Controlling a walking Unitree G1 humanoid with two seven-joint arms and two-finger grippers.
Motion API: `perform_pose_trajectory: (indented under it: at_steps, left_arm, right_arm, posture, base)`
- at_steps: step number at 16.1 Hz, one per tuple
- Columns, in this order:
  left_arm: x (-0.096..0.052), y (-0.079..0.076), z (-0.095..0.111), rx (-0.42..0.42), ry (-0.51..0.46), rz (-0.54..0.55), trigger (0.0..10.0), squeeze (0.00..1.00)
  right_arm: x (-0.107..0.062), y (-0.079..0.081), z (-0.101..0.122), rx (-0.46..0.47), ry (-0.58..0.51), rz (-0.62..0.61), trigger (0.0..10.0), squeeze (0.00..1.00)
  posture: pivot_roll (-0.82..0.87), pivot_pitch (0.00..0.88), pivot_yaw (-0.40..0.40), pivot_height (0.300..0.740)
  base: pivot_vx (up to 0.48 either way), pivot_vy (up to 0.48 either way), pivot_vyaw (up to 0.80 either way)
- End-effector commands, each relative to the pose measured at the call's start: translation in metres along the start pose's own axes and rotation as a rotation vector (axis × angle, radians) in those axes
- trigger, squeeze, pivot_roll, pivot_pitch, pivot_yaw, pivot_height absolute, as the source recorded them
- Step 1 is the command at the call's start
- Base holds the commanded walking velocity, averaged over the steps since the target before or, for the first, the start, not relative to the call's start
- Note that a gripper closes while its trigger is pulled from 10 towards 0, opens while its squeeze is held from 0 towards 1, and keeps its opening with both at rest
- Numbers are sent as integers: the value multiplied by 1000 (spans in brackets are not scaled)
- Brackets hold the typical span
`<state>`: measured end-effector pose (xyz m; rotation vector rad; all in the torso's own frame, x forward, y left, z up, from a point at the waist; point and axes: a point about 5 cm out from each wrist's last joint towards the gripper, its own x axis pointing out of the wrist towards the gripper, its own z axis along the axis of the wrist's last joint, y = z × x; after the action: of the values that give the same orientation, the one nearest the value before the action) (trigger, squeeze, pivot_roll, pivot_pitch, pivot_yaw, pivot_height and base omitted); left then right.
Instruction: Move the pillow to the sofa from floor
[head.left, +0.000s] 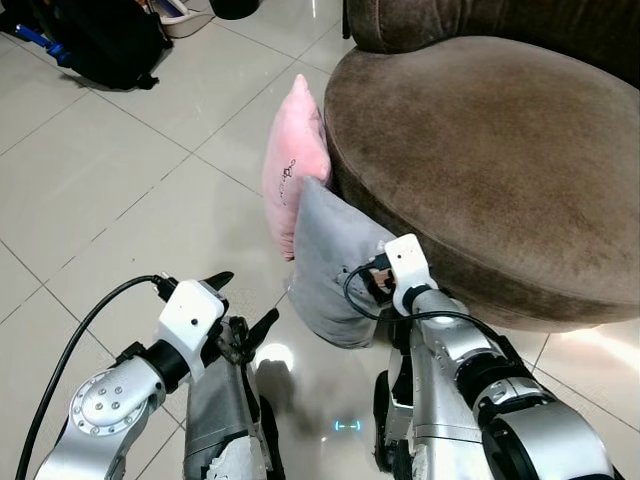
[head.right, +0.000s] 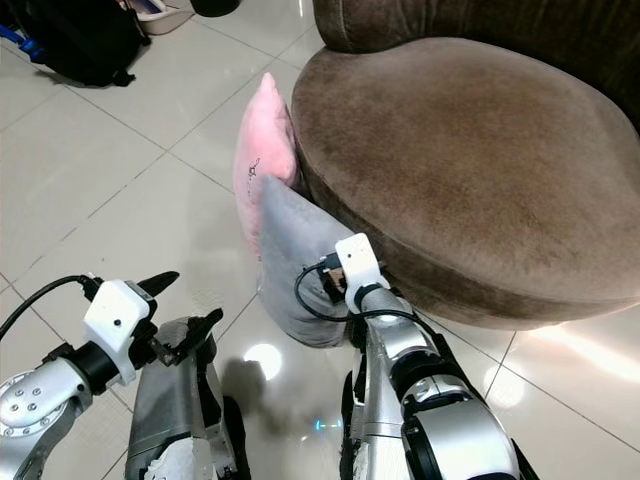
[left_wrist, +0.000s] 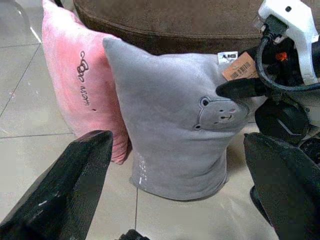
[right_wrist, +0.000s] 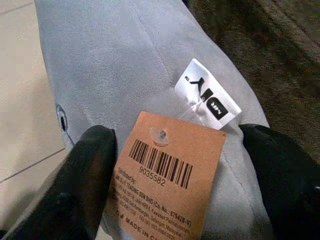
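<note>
A grey pillow (head.left: 335, 260) with a bear face stands on edge on the tiled floor, leaning against the brown sofa (head.left: 480, 150). A pink pillow (head.left: 290, 160) stands just behind it, also against the sofa. My right gripper (right_wrist: 180, 135) is open at the grey pillow's upper near corner. Its fingers straddle the edge where an orange barcode tag (right_wrist: 170, 170) and a white label hang. In the left wrist view, one right finger lies across the pillow's face near the tag (left_wrist: 239, 65). My left gripper (head.left: 245, 300) is open, well above the floor, a short way left of the grey pillow (left_wrist: 170, 115).
A black bag (head.left: 100, 40) lies on the floor at the far left. The sofa's round seat bulges out over the pillows on the right. Glossy tiles (head.left: 120, 200) stretch to the left of the pillows. My own legs show below the arms.
</note>
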<state>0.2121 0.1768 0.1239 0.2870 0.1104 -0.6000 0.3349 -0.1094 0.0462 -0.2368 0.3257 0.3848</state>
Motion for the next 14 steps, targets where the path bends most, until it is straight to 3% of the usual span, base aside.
perform_pose_trajectory:
  at_steps: [1,14]
  left_arm:
    - [-2,0,-7,-8,34,-15,10000,0]
    - [0,2,-6,2,30,-25,10000,0]
  right_arm:
    - [-1,7,-9,13,33,30,0,0]
    - [-1,10,-9,31,21,52,0,0]
  posture:
    - [173,293,86,461]
    - [179,272,86,461]
  base:
    - [0,0,0]
    - [0,0,0]
